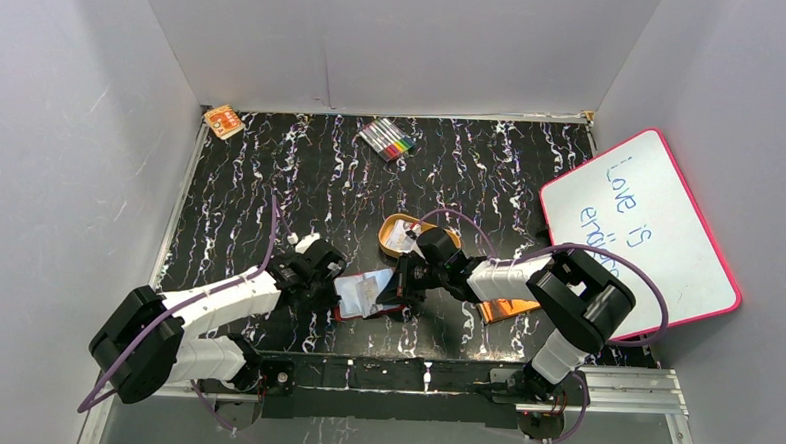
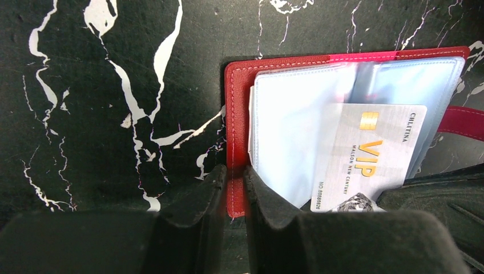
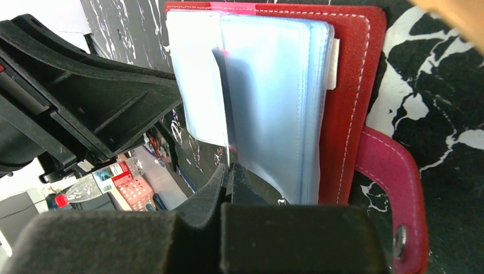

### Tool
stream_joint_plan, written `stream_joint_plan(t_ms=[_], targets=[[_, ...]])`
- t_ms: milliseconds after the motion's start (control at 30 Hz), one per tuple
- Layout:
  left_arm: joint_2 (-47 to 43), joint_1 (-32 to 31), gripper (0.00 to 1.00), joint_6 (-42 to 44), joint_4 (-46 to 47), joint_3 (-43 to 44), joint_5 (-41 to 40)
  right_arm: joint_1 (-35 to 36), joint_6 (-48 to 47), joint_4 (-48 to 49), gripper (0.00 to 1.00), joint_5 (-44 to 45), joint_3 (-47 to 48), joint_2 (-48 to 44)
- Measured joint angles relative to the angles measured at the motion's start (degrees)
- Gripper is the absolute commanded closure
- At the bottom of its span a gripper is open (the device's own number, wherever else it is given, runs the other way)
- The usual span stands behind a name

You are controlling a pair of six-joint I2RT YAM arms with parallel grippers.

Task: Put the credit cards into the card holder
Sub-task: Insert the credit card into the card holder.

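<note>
The red card holder lies open on the table between both arms, its pale-blue clear sleeves fanned up. My left gripper is shut on the red cover's left edge. My right gripper is shut on a pale grey "VIP" credit card. The card lies slanted among the sleeves, its near end still outside them. In the right wrist view it shows edge-on as a thin dark line between two sleeves. The snap tab sticks out on the right. More cards lie in the orange oval tray.
An orange-brown book lies under the right arm. A pink-framed whiteboard leans at the right. A pack of markers and a small orange item sit near the back wall.
</note>
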Motion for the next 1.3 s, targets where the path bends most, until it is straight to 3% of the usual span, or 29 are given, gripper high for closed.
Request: stream_joint_plan(t_ms=[1300], targets=[[-0.44,0.04,0.86,-0.02,0.22,-0.42,-0.04,1.99,1.53,6.80,1.00,1.57,2.84,6.23]])
